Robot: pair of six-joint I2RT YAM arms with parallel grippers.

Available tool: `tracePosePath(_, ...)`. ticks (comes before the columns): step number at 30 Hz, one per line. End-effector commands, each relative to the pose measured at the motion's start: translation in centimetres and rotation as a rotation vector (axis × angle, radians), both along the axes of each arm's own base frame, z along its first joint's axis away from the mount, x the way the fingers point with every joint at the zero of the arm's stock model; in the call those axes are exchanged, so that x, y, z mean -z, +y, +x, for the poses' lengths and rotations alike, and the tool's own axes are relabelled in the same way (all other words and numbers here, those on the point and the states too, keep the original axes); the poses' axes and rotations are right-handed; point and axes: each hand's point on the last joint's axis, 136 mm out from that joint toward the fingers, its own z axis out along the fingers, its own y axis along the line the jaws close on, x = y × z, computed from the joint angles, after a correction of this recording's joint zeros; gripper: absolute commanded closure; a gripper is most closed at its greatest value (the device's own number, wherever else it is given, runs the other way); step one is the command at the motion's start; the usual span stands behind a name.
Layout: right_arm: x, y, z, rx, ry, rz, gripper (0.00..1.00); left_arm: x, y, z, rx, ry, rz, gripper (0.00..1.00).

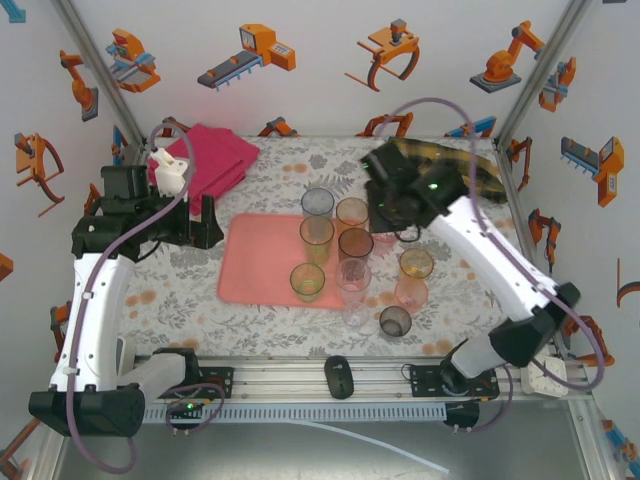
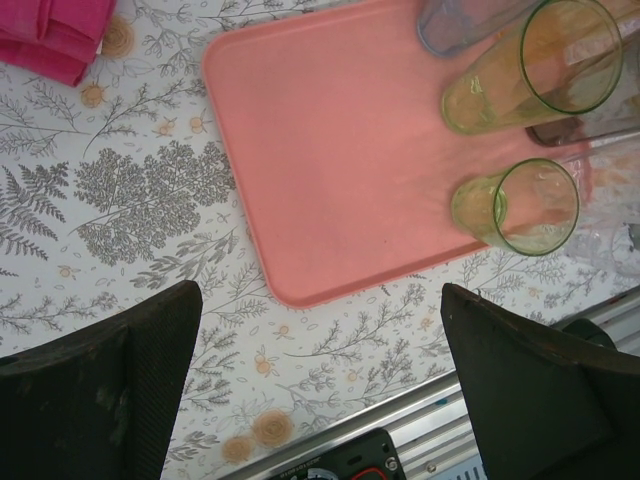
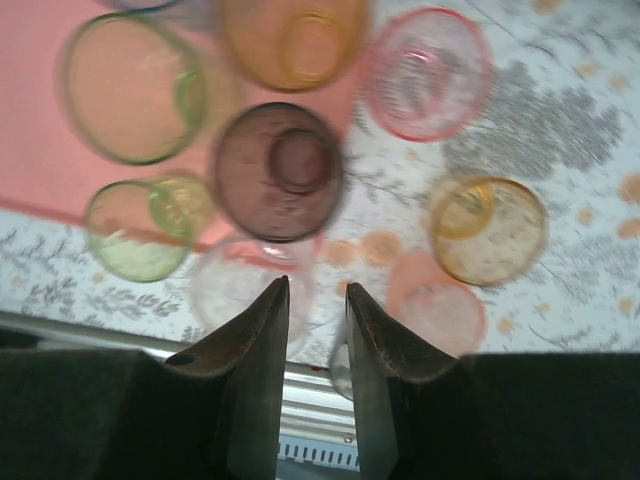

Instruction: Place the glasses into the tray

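Note:
The salmon-pink tray (image 1: 255, 262) lies mid-table, its left half bare. Several glasses stand on its right part: a blue-grey one (image 1: 318, 203), an amber one (image 1: 352, 212), two green ones (image 1: 317, 236) (image 1: 307, 282) and a dark brown one (image 1: 355, 245). To the right, on the cloth, stand another amber glass (image 1: 415, 264), a pink one (image 1: 410, 293) and a smoky dark one (image 1: 396, 321). My left gripper (image 2: 320, 300) hovers wide open and empty left of the tray (image 2: 330, 150). High over the dark brown glass (image 3: 280, 170), my right gripper (image 3: 316, 285) is slightly open, with nothing between its fingers.
A folded magenta cloth (image 1: 212, 160) lies at the back left. A metal rail (image 1: 300, 378) with a black block (image 1: 339, 376) runs along the near edge. Frame posts and printed walls close in the sides.

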Motion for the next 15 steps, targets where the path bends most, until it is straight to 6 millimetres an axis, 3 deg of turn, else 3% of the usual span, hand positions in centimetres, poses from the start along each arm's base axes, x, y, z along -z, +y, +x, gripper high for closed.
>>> tracePosePath(1,0.9,-5.6,-1.7,0.121,0.057,0.022,0.67,-0.5,-0.6,-0.8,0.066,0.015,0.005,0.03)
tracePosePath(5,2.7,-10.1,-2.8,0.243,0.069,0.039,0.60,-0.5,-0.6,-0.9,0.081,0.014,0.020,0.03)
tracePosePath(10,6.7,-12.2,-3.7,0.321,0.149,0.110,0.57,-0.3,-0.7,-0.9,0.083,0.029,0.011,0.03)
tracePosePath(15,9.8,-12.8,-3.1,0.357,0.184,0.168,0.57,-0.1,-0.9,-0.7,0.083,0.045,-0.004,0.03)
